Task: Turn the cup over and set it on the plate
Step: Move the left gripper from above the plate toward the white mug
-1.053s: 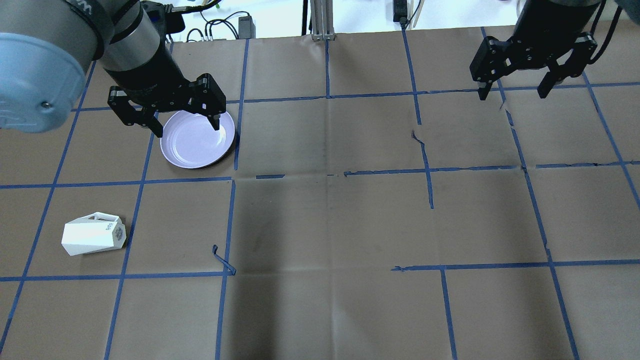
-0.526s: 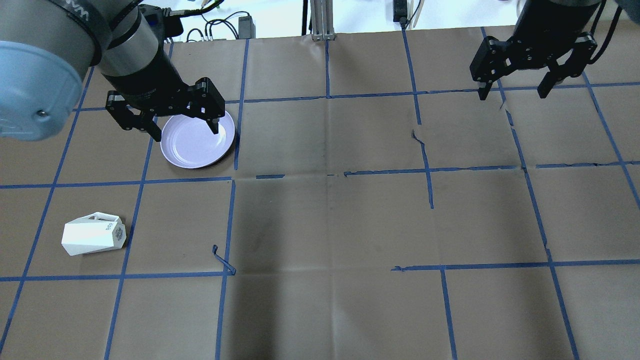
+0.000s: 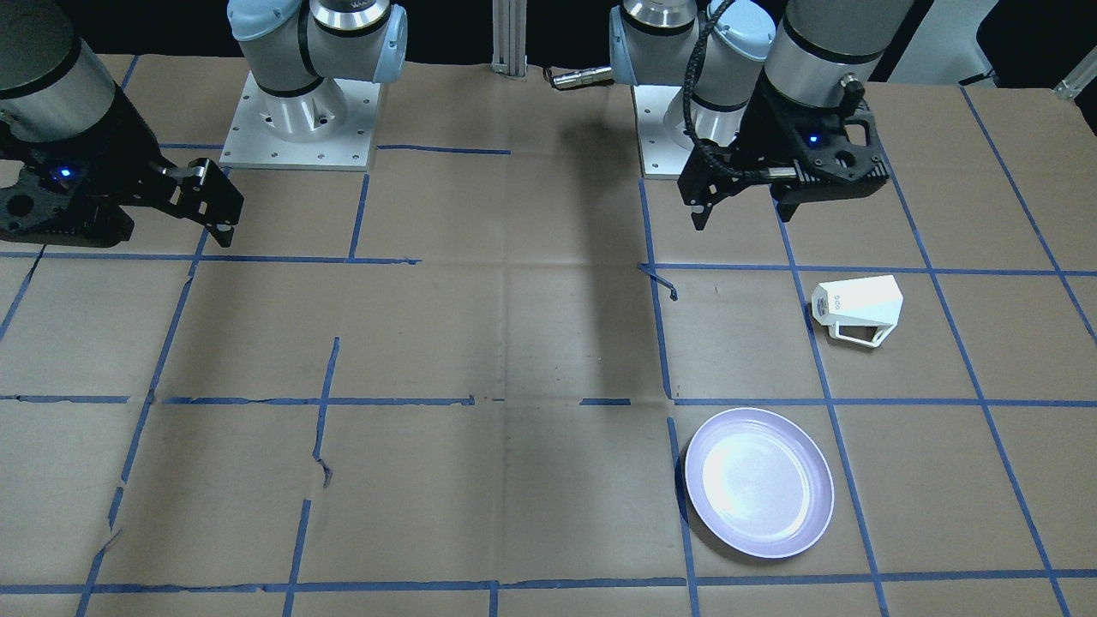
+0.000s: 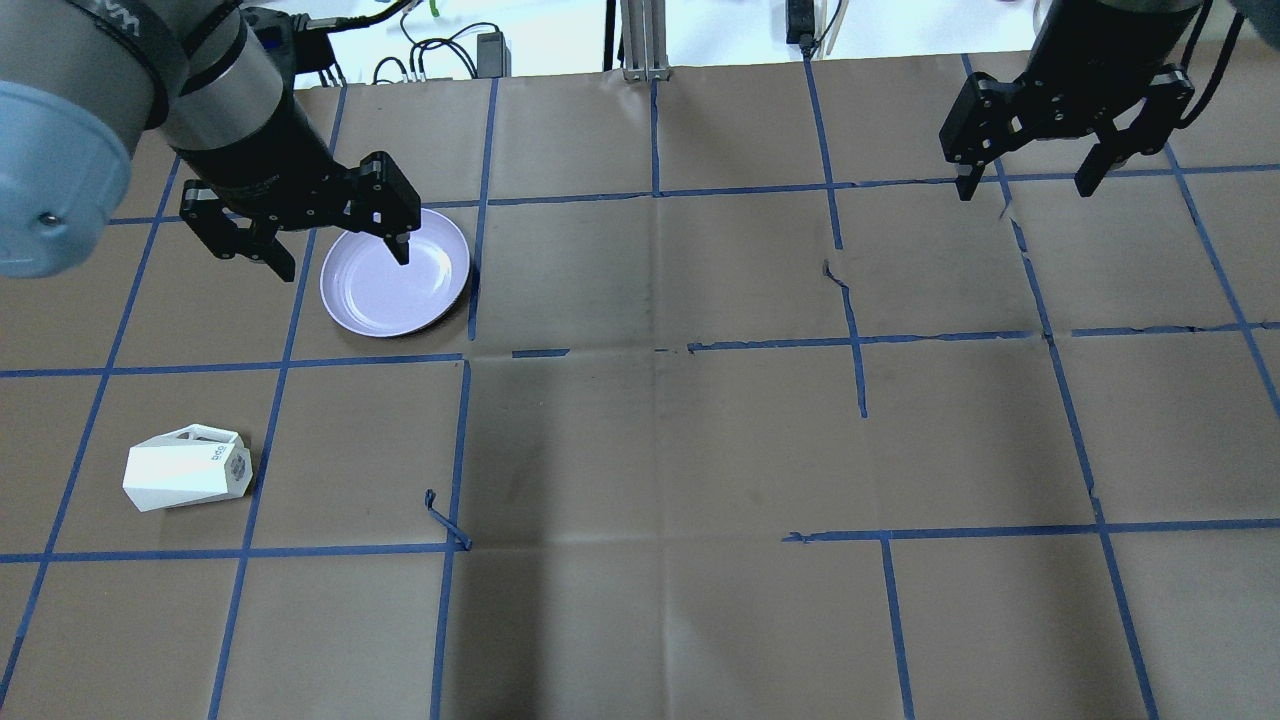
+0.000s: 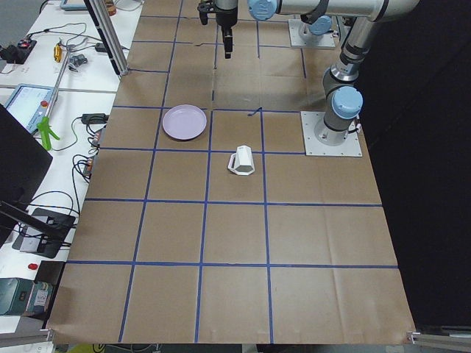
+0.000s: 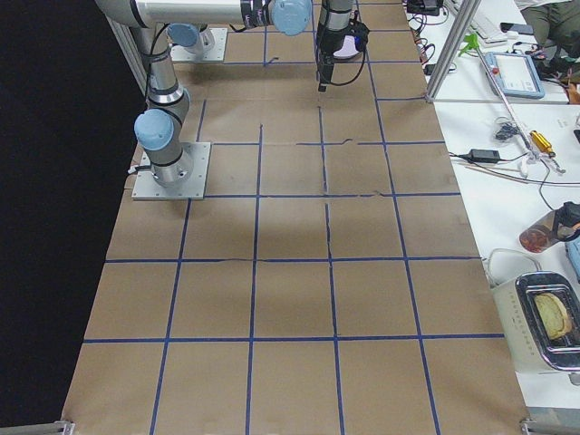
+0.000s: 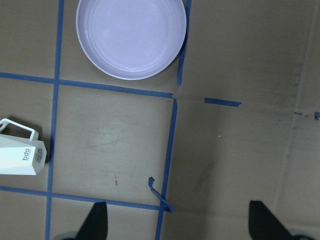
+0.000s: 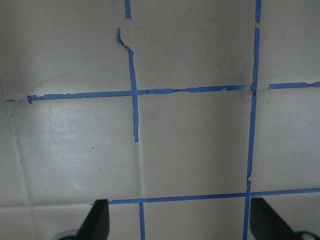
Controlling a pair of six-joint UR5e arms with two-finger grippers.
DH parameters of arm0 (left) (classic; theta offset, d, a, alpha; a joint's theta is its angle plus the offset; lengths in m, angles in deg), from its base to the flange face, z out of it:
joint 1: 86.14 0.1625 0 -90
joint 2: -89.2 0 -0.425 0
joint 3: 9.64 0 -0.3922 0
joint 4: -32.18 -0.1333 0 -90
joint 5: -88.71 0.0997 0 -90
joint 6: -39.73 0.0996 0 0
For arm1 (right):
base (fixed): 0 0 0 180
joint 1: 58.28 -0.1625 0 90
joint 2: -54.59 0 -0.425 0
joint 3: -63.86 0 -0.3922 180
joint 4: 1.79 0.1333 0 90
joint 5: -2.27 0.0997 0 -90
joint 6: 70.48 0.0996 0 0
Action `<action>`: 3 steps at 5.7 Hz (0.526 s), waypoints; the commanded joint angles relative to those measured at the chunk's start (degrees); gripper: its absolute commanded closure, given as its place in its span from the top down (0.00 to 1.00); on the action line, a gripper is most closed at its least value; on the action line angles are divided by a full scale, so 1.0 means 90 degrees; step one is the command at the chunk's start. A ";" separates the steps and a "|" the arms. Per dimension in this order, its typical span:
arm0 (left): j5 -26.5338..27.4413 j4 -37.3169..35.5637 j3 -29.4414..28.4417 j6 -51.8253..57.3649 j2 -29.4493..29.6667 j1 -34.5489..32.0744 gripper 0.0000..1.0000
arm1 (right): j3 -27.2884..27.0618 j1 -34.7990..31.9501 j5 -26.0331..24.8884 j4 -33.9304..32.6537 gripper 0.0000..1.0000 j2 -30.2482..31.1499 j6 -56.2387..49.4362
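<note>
My left gripper (image 4: 343, 262) hangs above the table (image 4: 700, 450) with its two fingers spread wide and nothing between them. Through the left wrist camera I see both dark fingertips (image 7: 96, 220) at the bottom edge, with only brown paper and blue tape lines (image 7: 172, 130) in the gap. The gripper touches neither of the task's things.

In that wrist view the plate (image 7: 131, 37) sits at 11 o'clock, flat and right way up, with nothing in it; its rim meets a blue tape line on its 3 o'clock side. The cup (image 7: 20, 155) shows at 9 o'clock, cut off by the picture's edge.

In the overhead view, with 12 o'clock pointing away from me, the cup (image 4: 188, 470) lies at 7 o'clock from my left gripper. It is on its side on the paper: the end with the small dark logo points to 3 o'clock, the other end to 9 o'clock, and the open-frame handle is on its 12 o'clock side. The plate (image 4: 390, 300) is at 1 o'clock from the cup, well apart from it. A loose curl of tape (image 4: 445, 520) sticks up at 4 o'clock from the cup.

My right gripper (image 4: 1025, 190) hangs far off at 3 o'clock, fingers spread and empty, above bare taped paper.
</note>
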 commanded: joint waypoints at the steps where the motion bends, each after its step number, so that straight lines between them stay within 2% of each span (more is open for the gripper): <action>1: -0.0008 0.0123 -0.0026 0.1193 -0.0006 0.1133 0.99 | 0.0000 0.0000 0.0000 0.0000 1.00 0.0000 0.0000; 3: 0.0002 0.0455 -0.0045 0.3532 -0.0016 0.2781 0.99 | 0.0000 0.0000 0.0000 0.0000 1.00 0.0000 0.0000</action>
